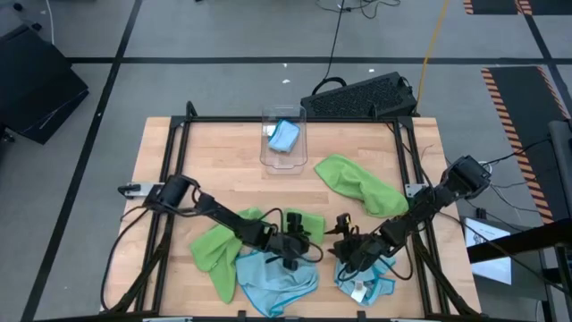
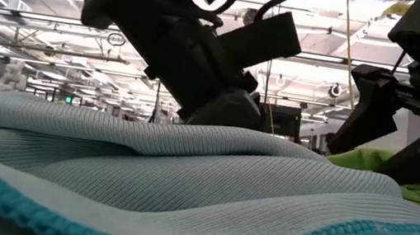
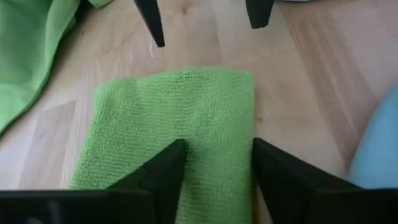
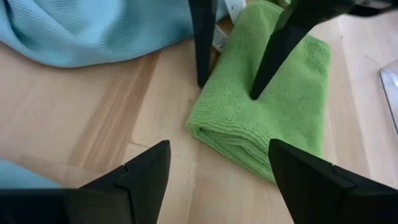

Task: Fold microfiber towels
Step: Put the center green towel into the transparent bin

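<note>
A small folded lime green towel point(image 1: 310, 222) lies flat on the wooden table between my two grippers; it also shows in the left wrist view point(image 3: 186, 112) and the right wrist view point(image 4: 267, 106). My left gripper point(image 1: 299, 243) point(image 3: 217, 168) is open over one end of it. My right gripper point(image 1: 344, 240) point(image 4: 217, 180) is open and empty, facing the towel's other end, a little short of it. A loose green towel point(image 1: 214, 250) and a light blue towel point(image 1: 273, 279) lie crumpled under the left arm. Another blue towel point(image 1: 366, 279) lies under the right gripper. My left gripper is open and slants down onto the folded green towel. One fingertip point(image 4: 256, 93) rests on the towel's top face, about mid-width. The other fingertip point(image 4: 202, 81) stands on the bare wood just beside the towel's long edge point(image 4: 214, 93). The towel lies flat on the table.
A clear plastic bin point(image 1: 284, 156) with a blue towel inside stands at the far middle. Another loose green towel point(image 1: 362, 183) lies at the far right. In the low view a blue towel point(image 2: 184, 180) fills the foreground. A dark frame point(image 1: 170, 170) runs around the table.
</note>
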Available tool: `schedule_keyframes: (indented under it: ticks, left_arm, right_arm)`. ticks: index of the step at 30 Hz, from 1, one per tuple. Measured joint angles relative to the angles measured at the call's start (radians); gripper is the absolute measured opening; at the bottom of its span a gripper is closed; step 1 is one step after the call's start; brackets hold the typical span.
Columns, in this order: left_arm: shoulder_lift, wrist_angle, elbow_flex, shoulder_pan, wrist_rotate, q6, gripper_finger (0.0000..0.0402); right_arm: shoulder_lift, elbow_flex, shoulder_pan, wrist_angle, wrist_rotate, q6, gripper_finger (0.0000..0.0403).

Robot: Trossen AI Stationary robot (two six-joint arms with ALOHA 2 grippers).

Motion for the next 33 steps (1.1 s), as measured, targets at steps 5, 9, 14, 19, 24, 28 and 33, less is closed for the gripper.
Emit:
schedule_keyframes:
  ticks: [5, 9, 14, 19, 24, 28, 33]
  left_arm:
    - [0.000, -0.009, -0.001, 0.032, 0.050, 0.003, 0.0086]
    - [0.000, -0.026, -0.002, 0.054, 0.065, 0.003, 0.0020]
    - [-0.008, -0.027, -0.004, 0.071, 0.080, 0.004, 0.0026]
    - [-0.040, -0.028, -0.008, 0.084, 0.154, 0.000, 0.0017]
    - [-0.054, -0.035, -0.008, 0.092, 0.180, -0.034, 0.0014]
    - [-0.054, -0.040, -0.008, 0.095, 0.198, -0.053, 0.0025]
    - [-0.054, -0.025, -0.008, 0.095, 0.207, -0.069, 0.0010]
  right_arm:
    - [0.030, 0.000, -0.014, 0.060, 0.020, -0.036, 0.0265]
    - [0.078, 0.001, -0.027, 0.109, 0.010, -0.039, 0.0266]
    - [0.116, 0.001, -0.020, 0.118, 0.046, -0.023, 0.0266]
    - [0.120, 0.001, -0.013, 0.130, 0.109, -0.015, 0.0266]
    - [0.120, 0.001, -0.009, 0.131, 0.152, -0.026, 0.0266]
    - [0.119, 0.001, -0.009, 0.132, 0.156, -0.031, 0.0266]
    - [0.139, 0.001, -0.015, 0.153, 0.153, -0.051, 0.0266]
